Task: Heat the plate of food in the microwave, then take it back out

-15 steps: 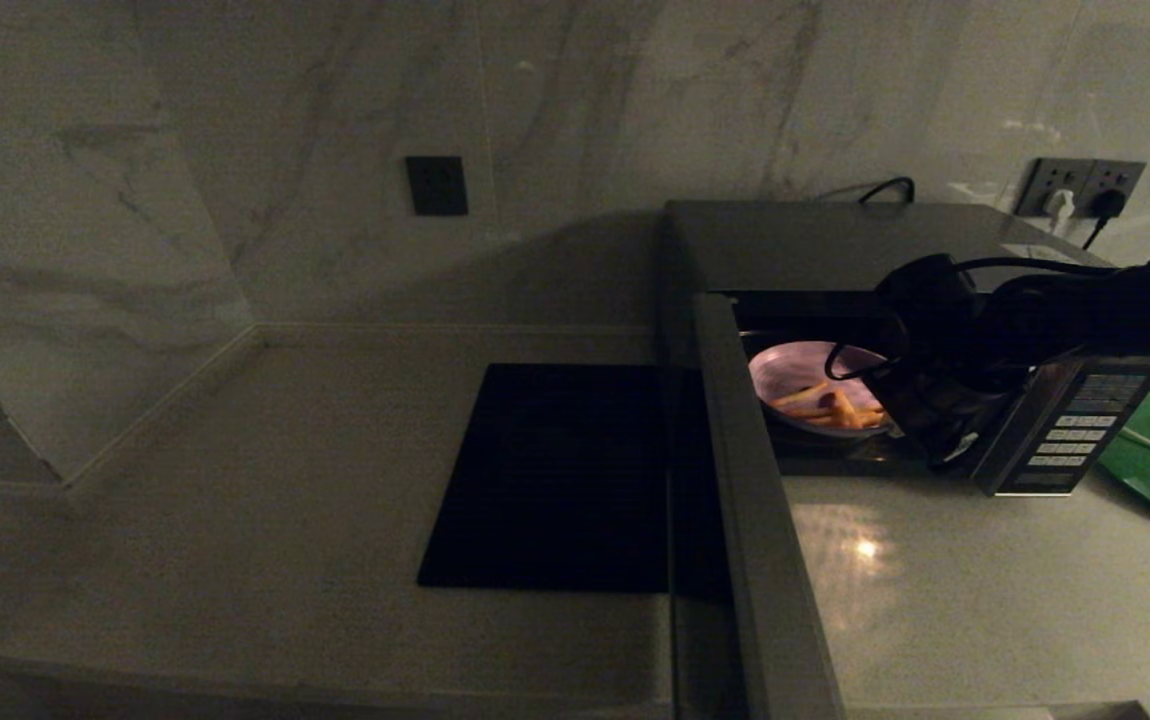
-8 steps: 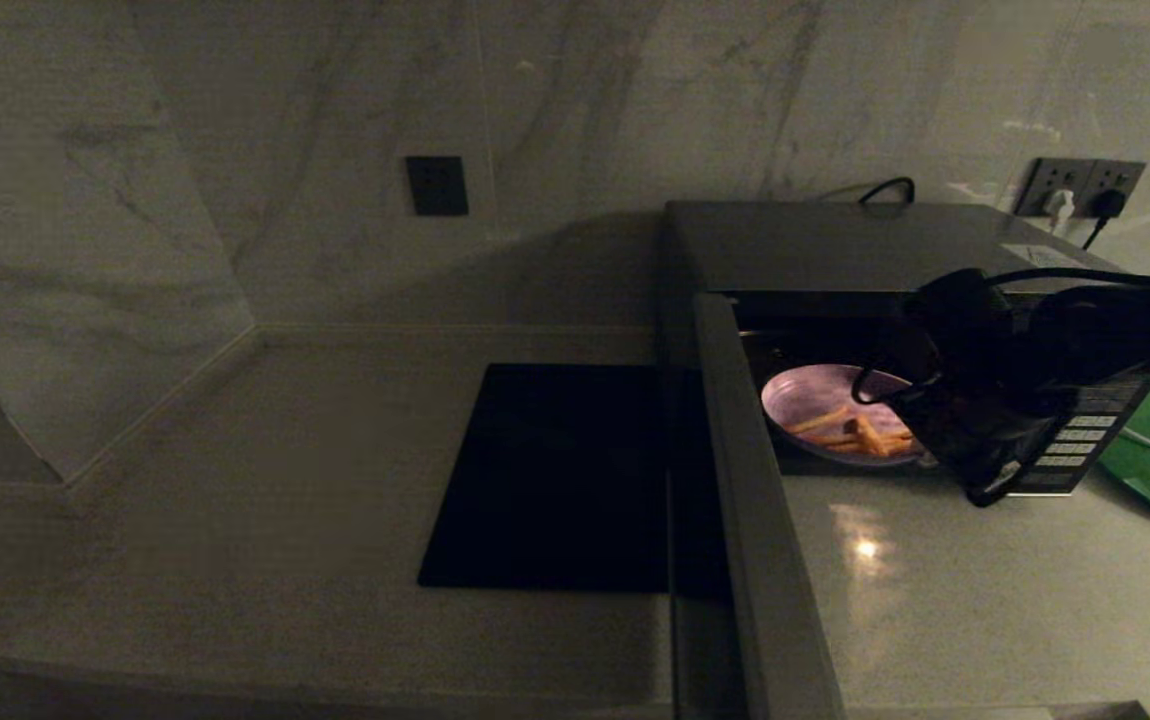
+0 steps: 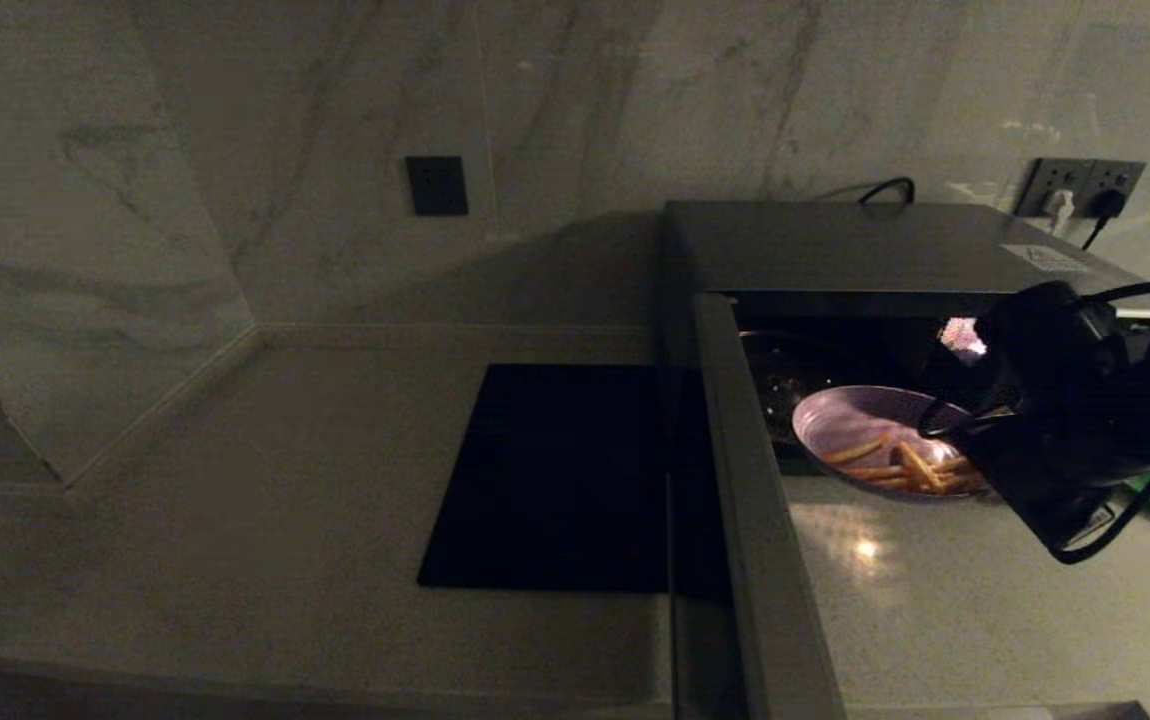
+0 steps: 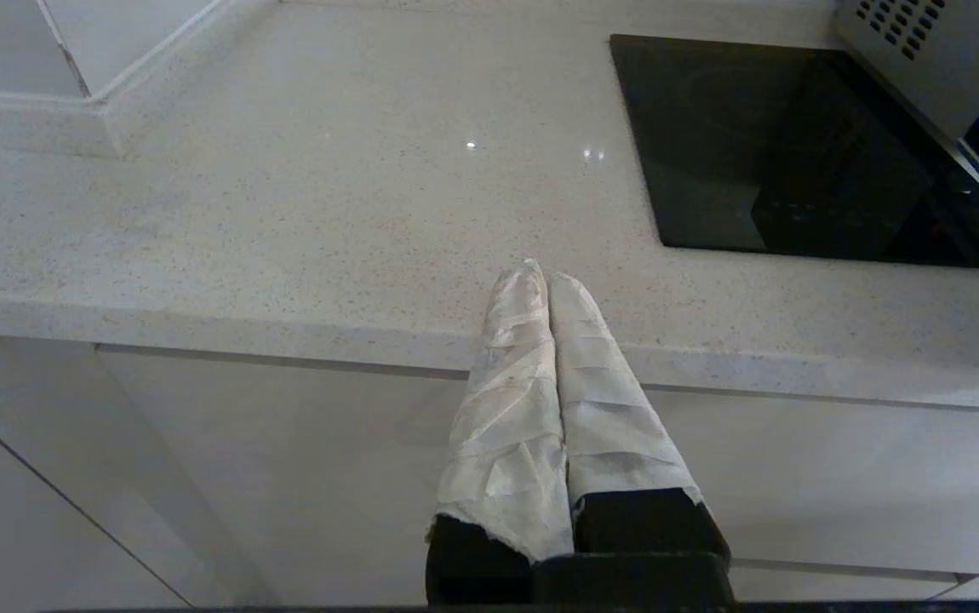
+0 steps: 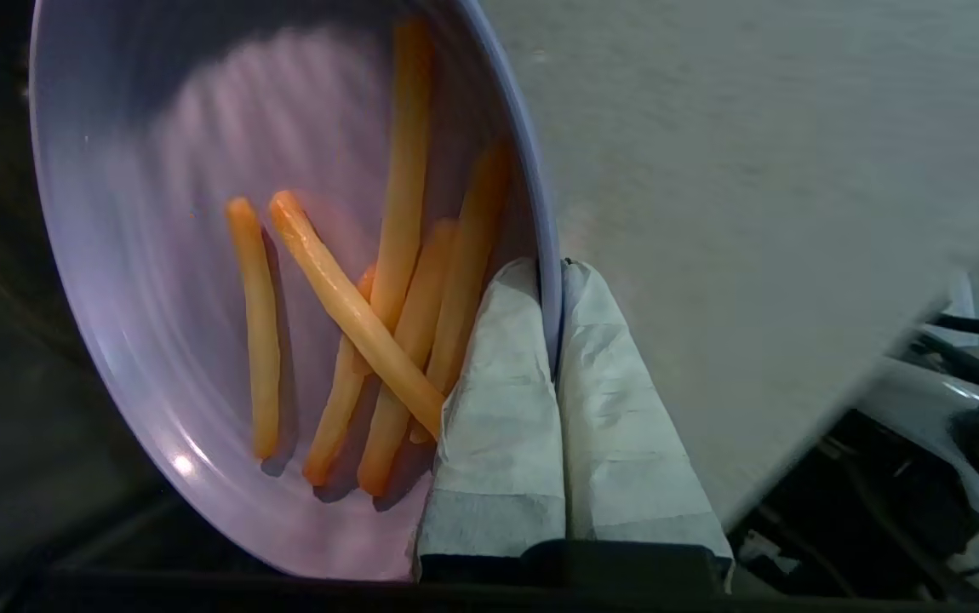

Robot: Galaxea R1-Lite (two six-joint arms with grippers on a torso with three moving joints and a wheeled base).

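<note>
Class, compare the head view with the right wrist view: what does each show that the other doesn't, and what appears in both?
Head view only: the microwave with its door swung open, the black mat, the wall sockets.

Right wrist view only: the right hand pinching the plate's rim, one finger inside, one outside.

Both: the plate of food, its fries, the countertop.

The right arm [image 3: 1085,400] is bulky and black, with thin black cables looping beside its wrist. Both grippers carry long tapering fingers [image 4: 532,400] wrapped in wrinkled white tape [image 5: 498,426] above black bases [image 4: 626,553].
</note>
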